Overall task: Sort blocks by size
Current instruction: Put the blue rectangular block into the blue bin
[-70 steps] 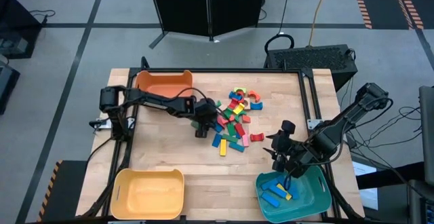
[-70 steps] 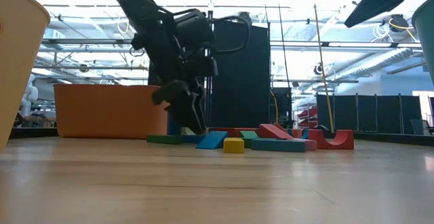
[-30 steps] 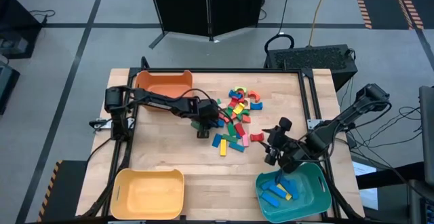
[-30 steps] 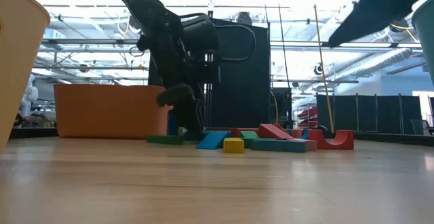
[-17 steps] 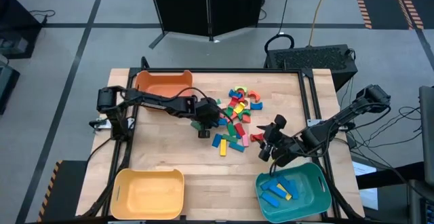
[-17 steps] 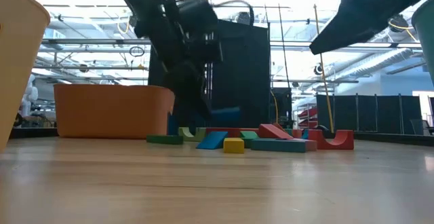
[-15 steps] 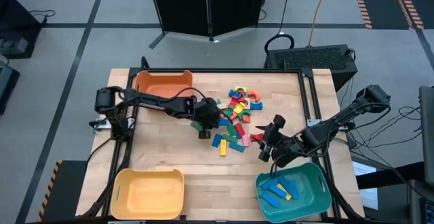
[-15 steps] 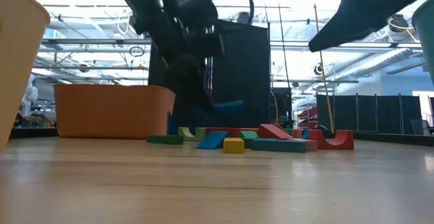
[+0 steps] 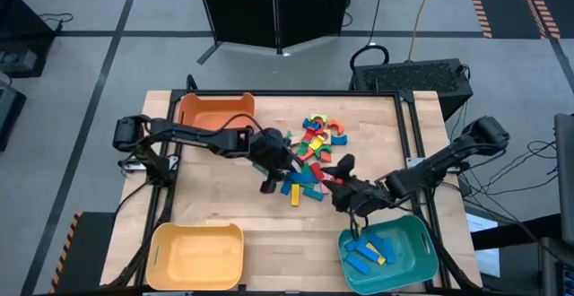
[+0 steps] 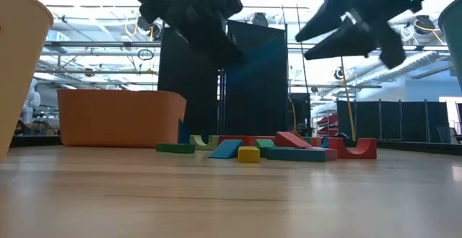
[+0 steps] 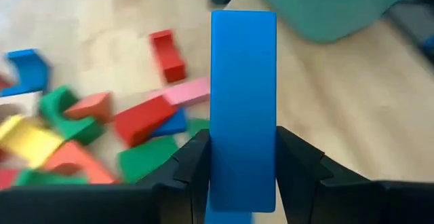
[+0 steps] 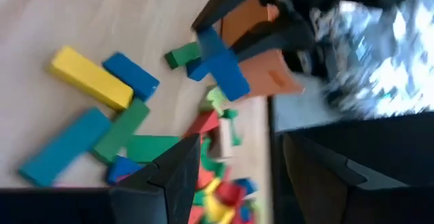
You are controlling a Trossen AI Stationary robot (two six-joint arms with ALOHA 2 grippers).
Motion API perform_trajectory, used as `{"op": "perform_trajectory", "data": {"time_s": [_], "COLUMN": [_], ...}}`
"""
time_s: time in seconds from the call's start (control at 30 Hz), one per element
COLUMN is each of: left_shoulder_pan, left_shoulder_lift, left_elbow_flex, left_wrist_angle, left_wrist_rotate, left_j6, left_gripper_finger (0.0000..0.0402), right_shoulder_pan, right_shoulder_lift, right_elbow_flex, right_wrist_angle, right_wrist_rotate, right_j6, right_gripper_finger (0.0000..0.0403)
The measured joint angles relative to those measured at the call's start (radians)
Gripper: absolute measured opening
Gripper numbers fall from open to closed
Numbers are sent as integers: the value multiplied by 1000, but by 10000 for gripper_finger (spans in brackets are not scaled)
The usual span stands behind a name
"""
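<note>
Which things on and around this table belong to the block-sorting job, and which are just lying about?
Part of the job:
- pile of blocks
- blue bar block held in the left gripper
- right gripper, open, over the pile's edge
- orange bin, yellow bin, teal bin holding sorted bars

Lying about:
- black cabinet
- yellow cable hanging behind the table

The orange plastic bin [image 9: 215, 109] sits in the wooden table's [image 9: 224, 211] far left corner, the yellow plastic bin [image 9: 197, 256] in its near left corner, and the teal plastic bin [image 9: 421, 265] in its near right corner with a few painted wooden bars [image 9: 366, 253] lying in it. The heap of small painted wooden blocks [image 9: 312, 148] lies mid-table toward the far edge, right of the orange bin. The left gripper [image 9: 267, 181] holds a blue wooden bar [image 11: 243, 102] at the heap's left side, and the right gripper [image 9: 336, 188] hangs between the heap and the teal bin.
</note>
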State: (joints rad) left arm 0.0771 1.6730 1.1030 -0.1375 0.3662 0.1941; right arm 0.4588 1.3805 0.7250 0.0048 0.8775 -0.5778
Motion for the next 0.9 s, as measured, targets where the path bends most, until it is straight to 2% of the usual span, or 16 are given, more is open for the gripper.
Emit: {"op": "perform_trajectory", "data": {"time_s": [0.07, 0.2, 0.27, 0.4, 0.63, 0.77, 0.9], "left_shoulder_pan": [8, 18, 21, 22, 23, 23, 23], "left_shoulder_lift": [0, 0, 0, 0, 0, 0, 0], "left_elbow_flex": [0, 0, 0, 0, 0, 0, 0], "left_wrist_angle": [-1, -6, -6, -9, -10, -14, -20], "left_wrist_rotate": [46, 70, 72, 76, 77, 77, 77], "left_j6": [-22, -54, -58, -63, -85, -103, -111], "left_gripper_finger": [123, 123, 123, 123, 123, 123, 123], "right_shoulder_pan": [-7, -27, -41, -67, -95, -111, -122], "right_shoulder_lift": [25, 65, 79, 92, 92, 92, 92], "right_elbow_flex": [0, 0, 0, 1, 1, 1, 1], "right_wrist_angle": [56, 171, 212, 238, 263, 265, 264], "right_wrist_rotate": [10, 3, -48, -148, -167, -263, -283], "right_j6": [-108, -244, -283, -302, -324, -324, -308], "right_gripper_finger": [199, 199, 199, 199, 193, 165, 125]}}
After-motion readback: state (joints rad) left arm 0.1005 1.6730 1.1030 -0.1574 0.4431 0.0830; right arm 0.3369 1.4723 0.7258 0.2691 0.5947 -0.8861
